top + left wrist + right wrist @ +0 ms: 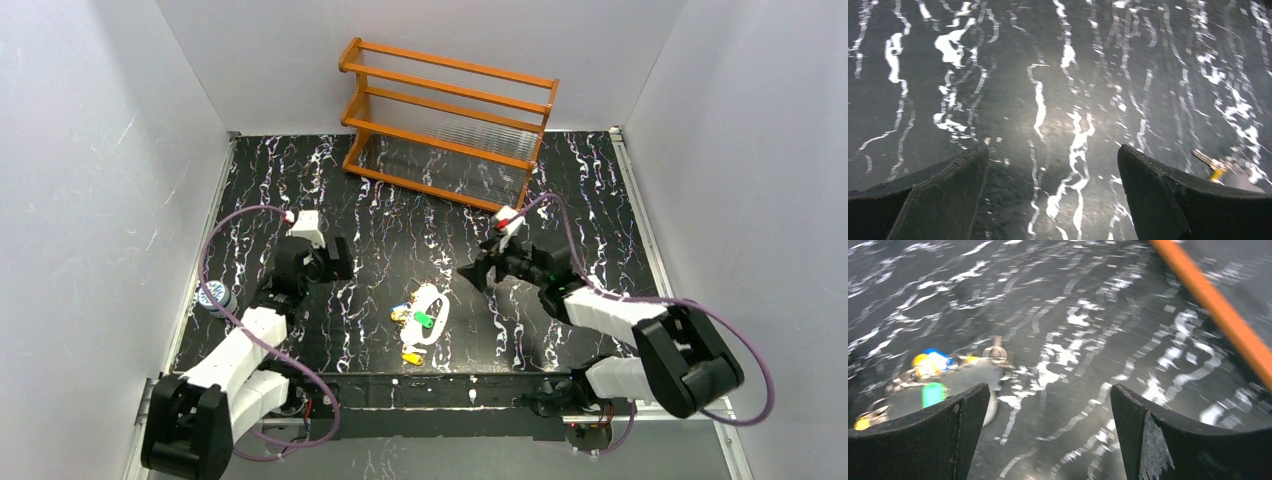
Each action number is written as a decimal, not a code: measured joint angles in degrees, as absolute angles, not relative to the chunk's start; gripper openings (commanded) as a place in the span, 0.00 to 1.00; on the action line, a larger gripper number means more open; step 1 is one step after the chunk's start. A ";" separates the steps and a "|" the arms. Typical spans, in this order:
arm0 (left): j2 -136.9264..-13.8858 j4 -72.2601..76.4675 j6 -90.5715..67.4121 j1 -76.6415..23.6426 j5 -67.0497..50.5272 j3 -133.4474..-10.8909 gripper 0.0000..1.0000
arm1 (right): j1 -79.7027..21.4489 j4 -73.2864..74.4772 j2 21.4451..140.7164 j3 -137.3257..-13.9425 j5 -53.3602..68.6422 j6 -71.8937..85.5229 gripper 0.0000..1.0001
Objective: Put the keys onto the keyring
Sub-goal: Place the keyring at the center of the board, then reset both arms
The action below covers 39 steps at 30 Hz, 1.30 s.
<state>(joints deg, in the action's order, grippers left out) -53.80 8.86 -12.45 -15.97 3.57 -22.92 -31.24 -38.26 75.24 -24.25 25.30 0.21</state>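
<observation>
The keyring (431, 306), a thin whitish oval loop, lies flat near the table's front middle. The keys cluster on and around it: a green-headed one (422, 321) inside the loop, a blue and yellow pair (400, 314) at its left edge, and a yellow one (411, 356) just in front. Whether any is threaded on I cannot tell. My left gripper (338, 258) hovers open to the left of the cluster, holding nothing (1052, 149). My right gripper (474, 275) stands open to the right, also holding nothing (1049, 388). In the right wrist view the green key (934, 393) and the keyring (992, 407) sit beside the left finger.
An orange wooden rack (450, 118) stands at the back of the black marbled table (600, 200); its rail (1218, 305) crosses the right wrist view. A round blue-and-white disc (212, 296) sits at the left edge. White walls close three sides. Purple cables loop off both arms.
</observation>
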 measured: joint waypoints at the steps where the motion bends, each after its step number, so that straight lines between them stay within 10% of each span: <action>1: -54.96 10.04 -12.16 -14.52 3.46 -22.92 0.98 | -29.39 -37.93 73.52 -23.05 23.79 0.82 0.99; 24: -94.39 70.04 2.42 -7.53 7.97 -12.73 0.98 | -20.95 -46.48 70.22 -10.94 -14.96 -3.38 0.99; 39: -95.83 70.22 1.02 -6.07 9.76 -14.13 0.98 | -8.91 -72.69 89.17 -7.31 -13.34 -4.21 0.99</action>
